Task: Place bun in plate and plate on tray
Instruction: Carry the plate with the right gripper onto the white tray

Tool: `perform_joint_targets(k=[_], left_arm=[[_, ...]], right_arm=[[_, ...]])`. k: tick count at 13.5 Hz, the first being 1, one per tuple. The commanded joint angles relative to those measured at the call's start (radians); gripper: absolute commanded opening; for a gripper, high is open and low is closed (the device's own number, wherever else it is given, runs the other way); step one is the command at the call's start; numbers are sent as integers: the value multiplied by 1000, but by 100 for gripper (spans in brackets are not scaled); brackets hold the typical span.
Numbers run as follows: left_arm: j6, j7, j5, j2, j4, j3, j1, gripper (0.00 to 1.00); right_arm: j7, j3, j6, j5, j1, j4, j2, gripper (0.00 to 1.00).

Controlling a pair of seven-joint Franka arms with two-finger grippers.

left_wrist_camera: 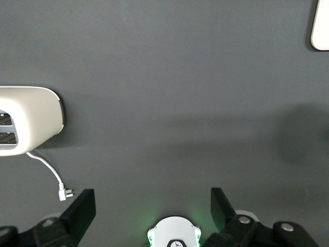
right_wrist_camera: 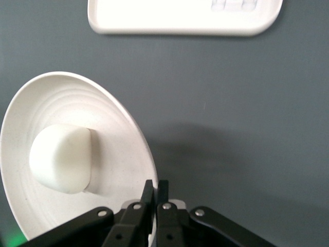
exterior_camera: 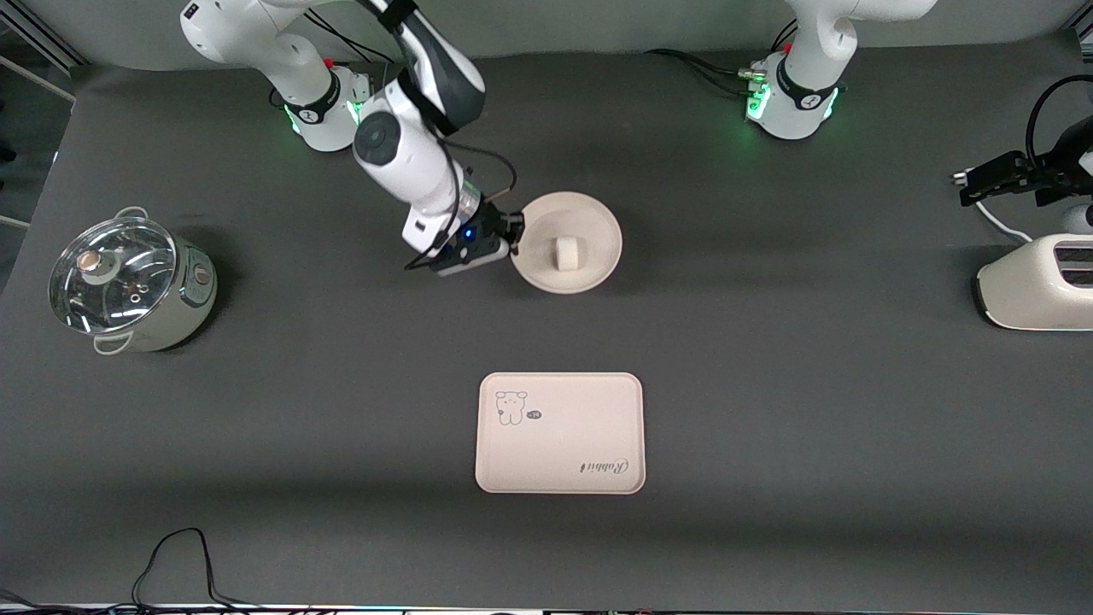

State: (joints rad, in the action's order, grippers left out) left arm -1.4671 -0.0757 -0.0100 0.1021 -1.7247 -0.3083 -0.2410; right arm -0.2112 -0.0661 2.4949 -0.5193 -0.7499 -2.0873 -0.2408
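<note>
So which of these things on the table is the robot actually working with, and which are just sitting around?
In the job:
- bun, lying in the plate
- plate, its rim pinched in the right gripper, jaws shut
- tray, nearer the front camera, bare

Just lying about:
- lidded pot, at the right arm's end
- toaster, at the left arm's end, under the waiting left gripper, jaws open

High front view, wrist views down, close
</note>
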Motion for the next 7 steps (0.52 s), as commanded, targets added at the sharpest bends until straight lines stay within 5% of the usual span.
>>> perform_joint_targets(k=[1, 4, 7], left_arm=[[19, -13, -1, -2, 19, -5, -9, 100], [22, -13, -1, -1, 19, -3, -11, 100], [18, -10, -1, -7, 16, 2, -12, 100]], right_arm=[[59, -1, -109, -62, 72, 342, -220, 0], [49, -1, -218, -62, 138, 683, -424, 0], [44, -4, -304, -47, 185, 905, -567, 0]])
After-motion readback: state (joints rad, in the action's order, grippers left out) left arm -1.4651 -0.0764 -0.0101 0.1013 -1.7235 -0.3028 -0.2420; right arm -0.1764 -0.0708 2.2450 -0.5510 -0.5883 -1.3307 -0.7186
